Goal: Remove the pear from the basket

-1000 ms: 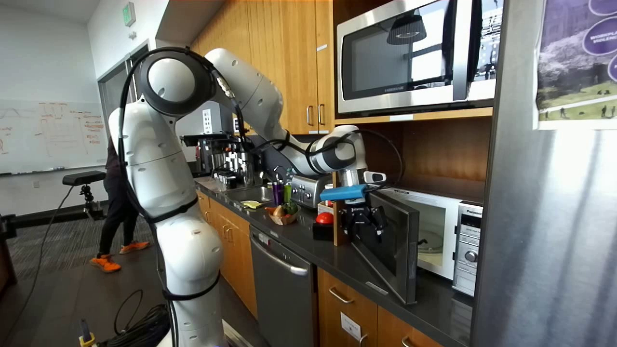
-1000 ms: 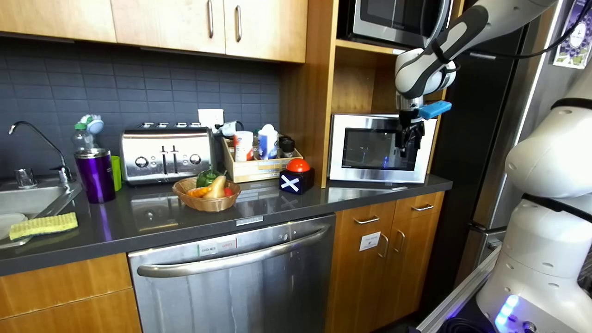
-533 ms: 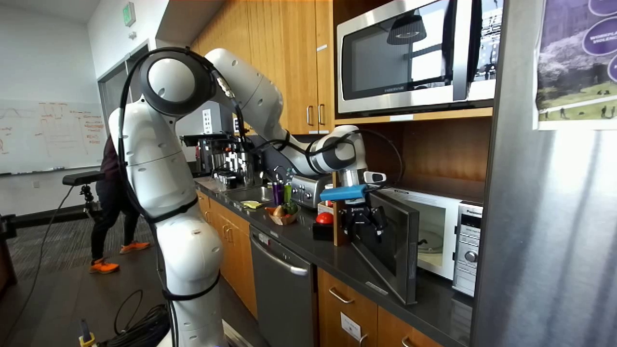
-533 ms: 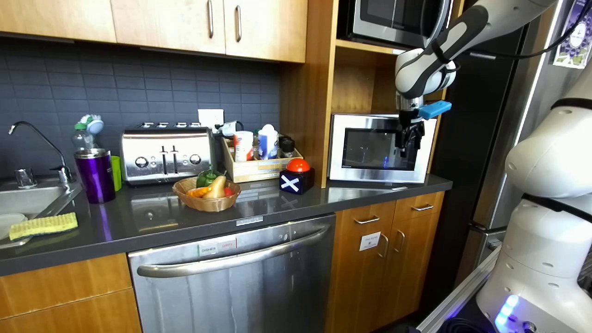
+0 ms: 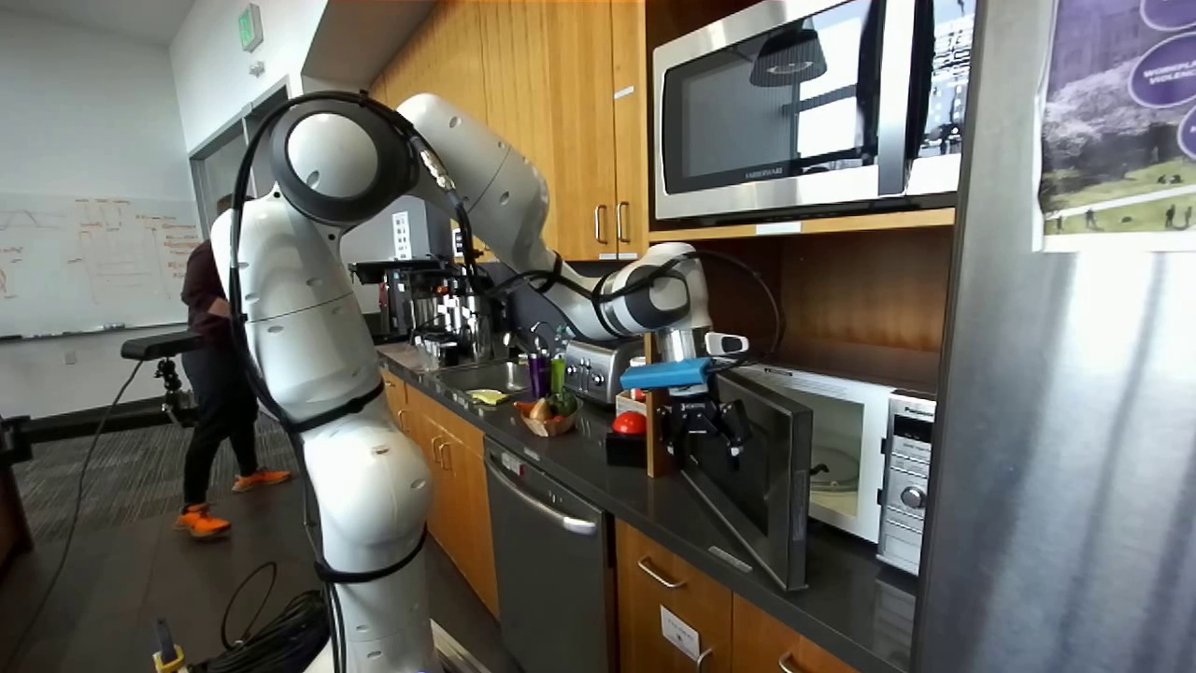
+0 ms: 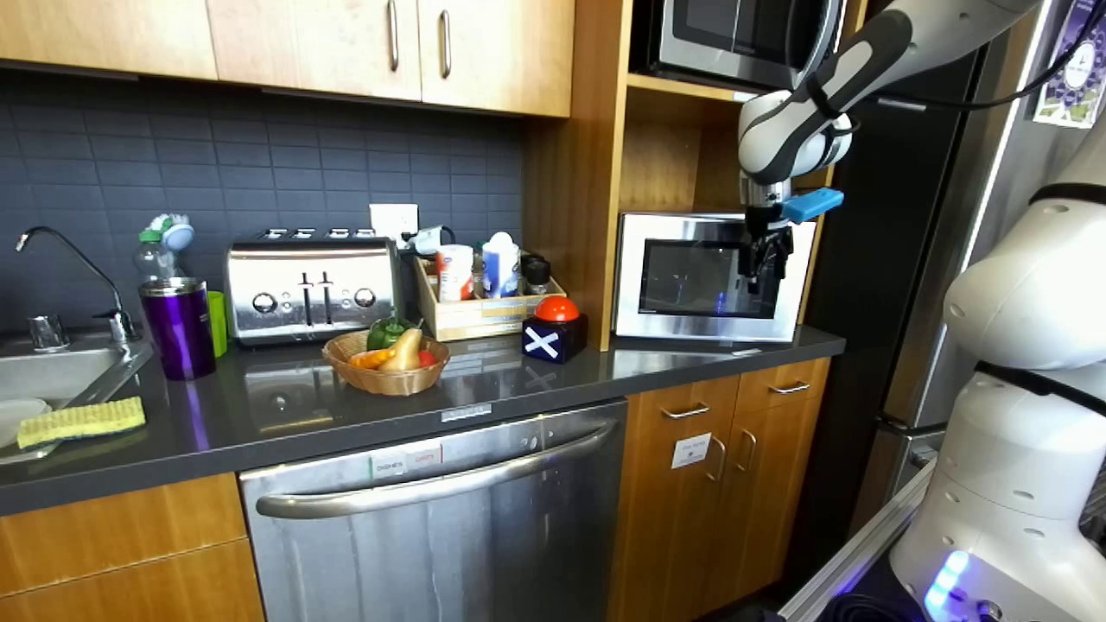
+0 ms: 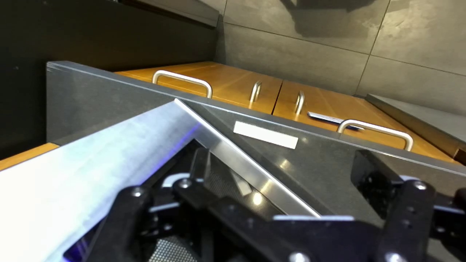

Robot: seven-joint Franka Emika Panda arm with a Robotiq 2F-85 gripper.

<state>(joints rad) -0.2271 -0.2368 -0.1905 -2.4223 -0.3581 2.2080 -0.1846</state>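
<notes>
My claw (image 7: 282, 162): black. Pear (image 6: 403, 352): yellow-tan. Basket (image 6: 389, 381): brown weave. At its three o'clock: button (image 6: 557, 308), orange-red; box (image 6: 567, 342), dark, white-crossed.

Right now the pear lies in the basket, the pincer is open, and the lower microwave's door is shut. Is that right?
Not quite: the lower microwave's door stands open, not shut, as an exterior view shows. The rest holds: the pear lies in the basket, and the pincer is open.

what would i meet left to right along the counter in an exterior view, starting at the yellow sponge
In an exterior view: yellow sponge, purple tumbler, wicker basket with the pear in it, red-domed box, lower microwave.
</notes>
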